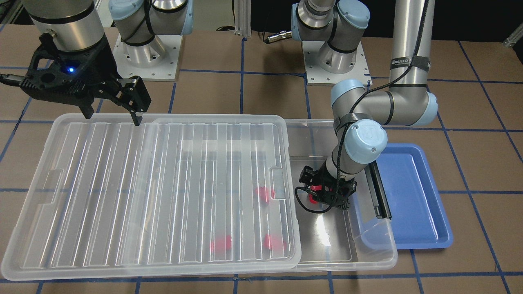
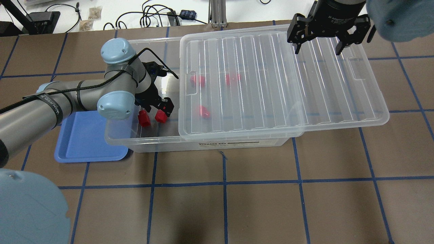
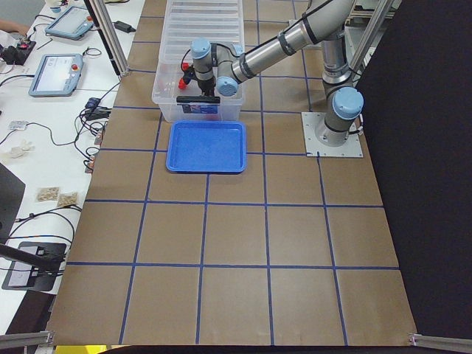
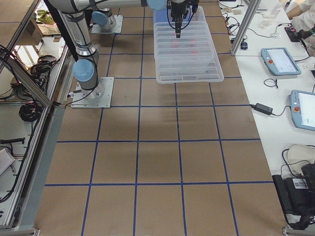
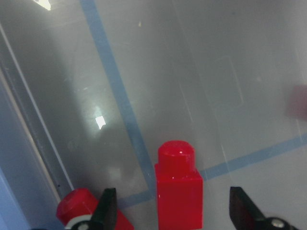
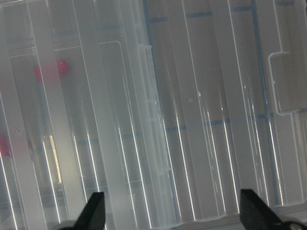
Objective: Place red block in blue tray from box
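Red block (image 5: 178, 191) stands inside spread left end effector (image 5: 171, 205).

2 arms, left arm (image 1: 408, 41) and right arm (image 1: 65, 24): silver tubes with pale-blue joint caps (image 1: 365, 138). Black cable (image 2: 67, 90) strapped along the left arm. Square silver base plates (image 1: 165, 67) with perimeter screws. Right gripper (image 1: 112, 118): black housing, 1 blue indicator light (image 1: 71, 69), 2 black fingers (image 1: 137, 116)
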Tool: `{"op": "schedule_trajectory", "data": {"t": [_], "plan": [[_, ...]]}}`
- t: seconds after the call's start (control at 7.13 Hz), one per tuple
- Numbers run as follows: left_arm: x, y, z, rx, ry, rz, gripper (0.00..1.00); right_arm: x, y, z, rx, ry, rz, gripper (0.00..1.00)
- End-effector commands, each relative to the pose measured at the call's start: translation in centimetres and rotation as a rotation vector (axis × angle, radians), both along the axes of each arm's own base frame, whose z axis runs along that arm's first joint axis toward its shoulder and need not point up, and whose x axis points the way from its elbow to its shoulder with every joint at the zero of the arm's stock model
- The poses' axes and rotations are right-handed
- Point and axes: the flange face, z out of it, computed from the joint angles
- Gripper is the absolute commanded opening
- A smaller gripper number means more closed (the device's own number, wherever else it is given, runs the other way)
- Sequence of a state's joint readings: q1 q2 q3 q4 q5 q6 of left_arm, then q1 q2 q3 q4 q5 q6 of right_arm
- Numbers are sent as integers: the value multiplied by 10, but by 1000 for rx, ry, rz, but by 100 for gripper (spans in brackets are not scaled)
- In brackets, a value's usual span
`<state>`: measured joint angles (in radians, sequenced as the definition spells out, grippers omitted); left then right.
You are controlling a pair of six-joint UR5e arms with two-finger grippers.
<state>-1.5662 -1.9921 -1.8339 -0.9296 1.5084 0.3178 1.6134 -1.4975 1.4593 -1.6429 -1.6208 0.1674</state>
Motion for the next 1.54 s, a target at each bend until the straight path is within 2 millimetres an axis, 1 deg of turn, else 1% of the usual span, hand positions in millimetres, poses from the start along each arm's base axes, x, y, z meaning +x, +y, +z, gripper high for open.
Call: {"op": "schedule_trajectory", "data": {"t": [0.0,0.14,0.28,0.42,0.56,0.7,0.84,0.98,1.26,1.4], "plan": [[0,0,-2,5,0,5,33,-1,0,0,0,1,1,100],[0,1,-3,9,0,9,13,0,0,0,-2,1,4,100],[0,1,-3,14,0,6,0,0,0,0,-2,1,4,100],[0,1,-1,11,0,6,0,-1,0,0,-2,1,2,100],[0,-2,12,-12,-4,6,0,-1,-1,-1,0,1,4,100],[-6,-2,34,-26,-6,-1,0,-1,-1,0,-1,1,4,100],[-5,-5,63,-12,-8,1,0,-1,-1,0,-3,1,5,100],[-5,-7,105,6,-9,1,0,-1,-1,0,-3,2,13,100],[1,-12,179,33,-20,13,0,-1,-1,0,-1,2,14,100],[9,-14,209,16,-20,28,0,-1,-1,0,-1,2,14,100]]}}
